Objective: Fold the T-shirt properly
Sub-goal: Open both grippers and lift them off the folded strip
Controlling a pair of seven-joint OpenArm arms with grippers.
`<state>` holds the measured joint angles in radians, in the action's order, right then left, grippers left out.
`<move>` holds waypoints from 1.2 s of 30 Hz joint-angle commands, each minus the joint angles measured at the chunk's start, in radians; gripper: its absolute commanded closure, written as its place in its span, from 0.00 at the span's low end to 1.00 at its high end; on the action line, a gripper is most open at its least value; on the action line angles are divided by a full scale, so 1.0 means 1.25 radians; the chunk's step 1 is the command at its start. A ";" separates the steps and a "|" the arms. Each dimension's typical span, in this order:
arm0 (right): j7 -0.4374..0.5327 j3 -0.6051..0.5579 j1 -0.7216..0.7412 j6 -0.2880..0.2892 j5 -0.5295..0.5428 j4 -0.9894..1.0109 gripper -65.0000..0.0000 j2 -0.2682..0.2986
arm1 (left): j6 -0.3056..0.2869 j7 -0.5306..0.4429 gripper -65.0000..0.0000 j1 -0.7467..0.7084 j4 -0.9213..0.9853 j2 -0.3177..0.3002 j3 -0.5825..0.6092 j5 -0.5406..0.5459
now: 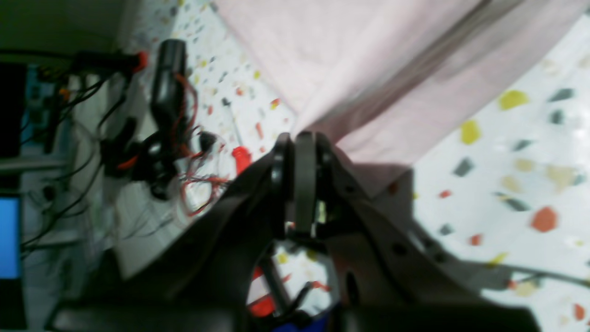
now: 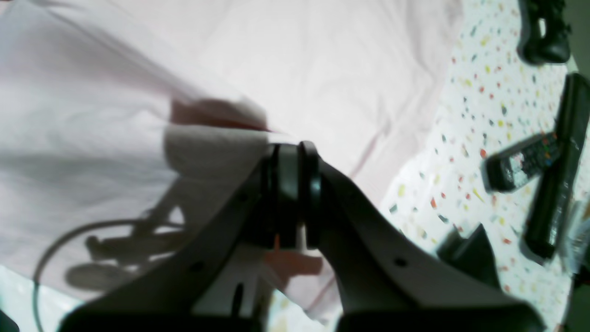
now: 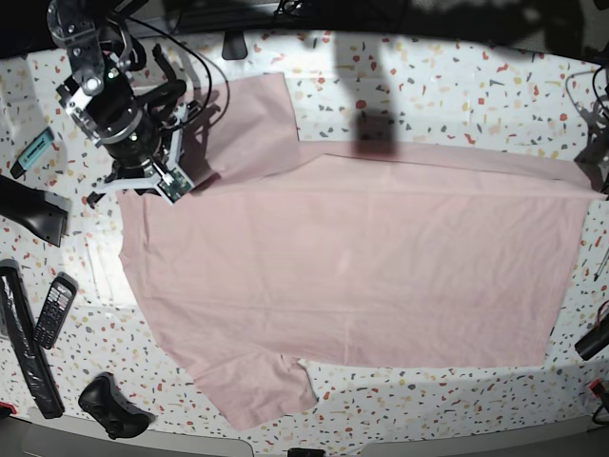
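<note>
Closest to my right wrist lens, the right gripper (image 2: 291, 152) has its jaws pressed together on a fold of the T-shirt (image 3: 362, 276), the pale pink cloth bunching just past the tips at 12 o'clock. Off at 3 o'clock in that view I see a remote control (image 2: 523, 162) lying on the speckled table (image 2: 465, 152). From the base view, that gripper (image 3: 181, 188) sits at the shirt's 10 o'clock corner, beside the upper sleeve. My left gripper (image 1: 299, 138) is likewise clamped shut, pinching the shirt's edge, with pink fabric stretching away toward 1 o'clock. The shirt lies with its far edge lifted between my grippers, plain side up, across the middle of the table, one sleeve toward 11 o'clock and the other toward 7 o'clock. A game controller (image 3: 112, 402) rests near the table's 7 o'clock corner.
</note>
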<state>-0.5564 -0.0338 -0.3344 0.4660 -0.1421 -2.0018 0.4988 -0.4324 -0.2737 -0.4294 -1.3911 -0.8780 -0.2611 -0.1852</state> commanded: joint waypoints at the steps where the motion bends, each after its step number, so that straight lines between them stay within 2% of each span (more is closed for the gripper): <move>1: 0.015 0.006 0.015 -0.003 0.002 0.003 1.00 0.009 | 0.007 -0.016 1.00 0.013 -0.003 -0.010 -0.010 0.009; 6: 0.021 0.006 0.051 -0.002 0.019 0.060 1.00 0.009 | 0.006 -0.015 1.00 0.054 0.022 0.017 0.001 0.022; 13: 0.030 0.006 0.062 -0.002 0.019 0.069 1.00 0.009 | 0.010 -0.009 1.00 0.167 0.106 0.017 0.128 0.023; 20: 0.030 0.006 0.082 -0.002 0.028 0.082 1.00 0.007 | 0.010 -0.003 1.00 0.270 0.179 0.017 0.185 0.024; 27: 0.036 0.005 0.105 0.000 0.040 0.108 1.00 -0.010 | 0.010 -0.006 1.00 0.325 0.243 0.020 0.239 0.023; 30: 0.036 0.004 0.123 0.022 0.040 0.133 1.00 -0.022 | 0.010 -0.006 1.00 0.333 0.251 0.026 0.242 0.023; 35: 0.035 0.000 0.130 0.024 0.039 0.148 1.00 -0.022 | 0.011 -0.004 1.00 0.333 0.251 0.026 0.242 0.023; 36: 0.035 0.000 0.131 0.024 0.039 0.148 0.92 -0.022 | 0.011 -0.004 1.00 0.333 0.251 0.026 0.242 0.023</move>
<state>-0.5308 -0.0402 -0.1856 0.4953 -0.0982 -1.8015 0.4599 -0.4305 -0.2623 -0.0273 -1.0683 -0.8150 0.0505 -0.1642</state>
